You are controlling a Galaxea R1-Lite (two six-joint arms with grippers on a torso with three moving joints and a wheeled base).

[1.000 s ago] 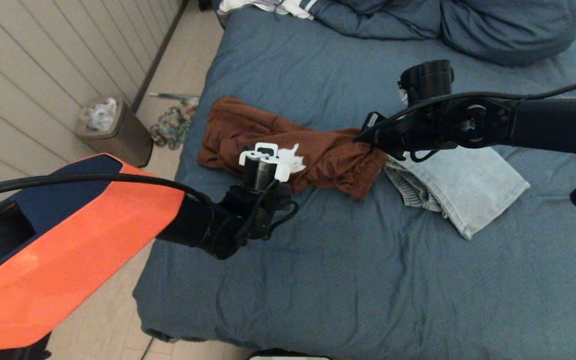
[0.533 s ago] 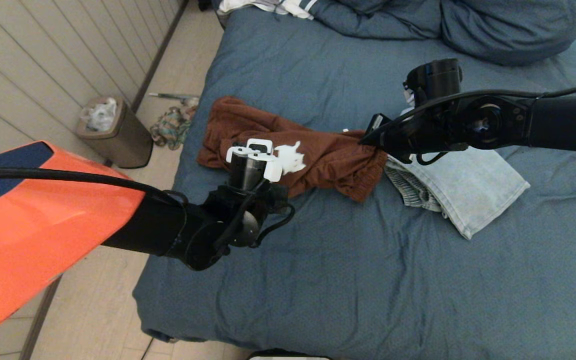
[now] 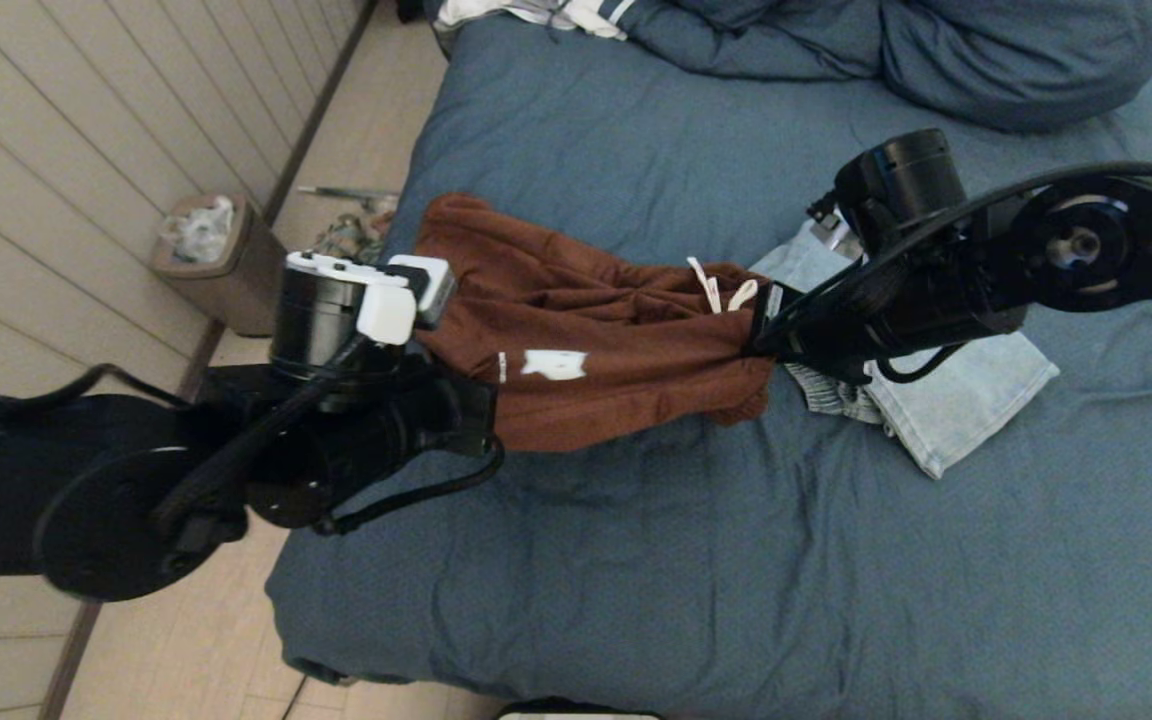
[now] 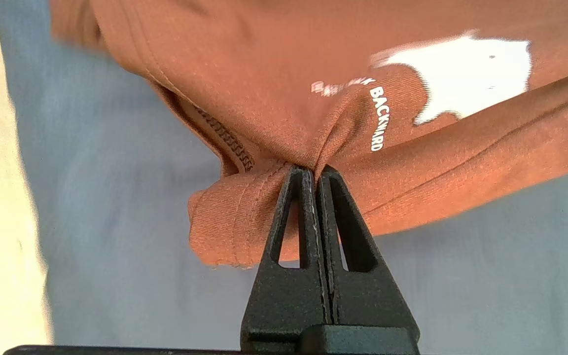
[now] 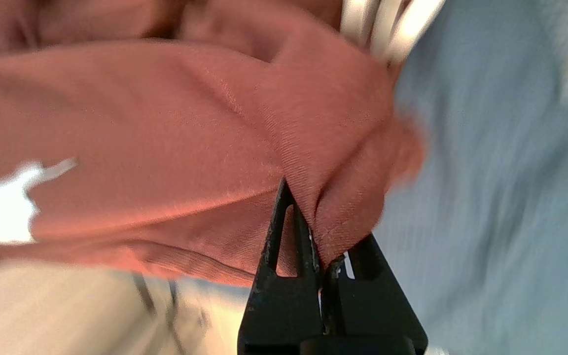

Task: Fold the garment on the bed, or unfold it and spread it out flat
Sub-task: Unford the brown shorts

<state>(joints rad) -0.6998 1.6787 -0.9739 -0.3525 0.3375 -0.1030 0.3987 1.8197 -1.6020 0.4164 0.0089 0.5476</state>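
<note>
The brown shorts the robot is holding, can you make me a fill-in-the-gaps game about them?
1. Both grippers are pinching the ____-coloured shorts.
2. The left gripper is ____ on the fabric.
3. The patch printed on the shorts is ____.
4. The light jeans lie on the bed under the ____ arm.

Missing words: brown; shut; white; right

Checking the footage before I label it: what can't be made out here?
- Head view: left gripper tips, hidden behind the brown shorts.
- Head view: folded light-blue garment, partly hidden by the right arm.
- Left wrist view: small print beside "BACKWARD", blurred.
- Right wrist view: bed, blurred.
</note>
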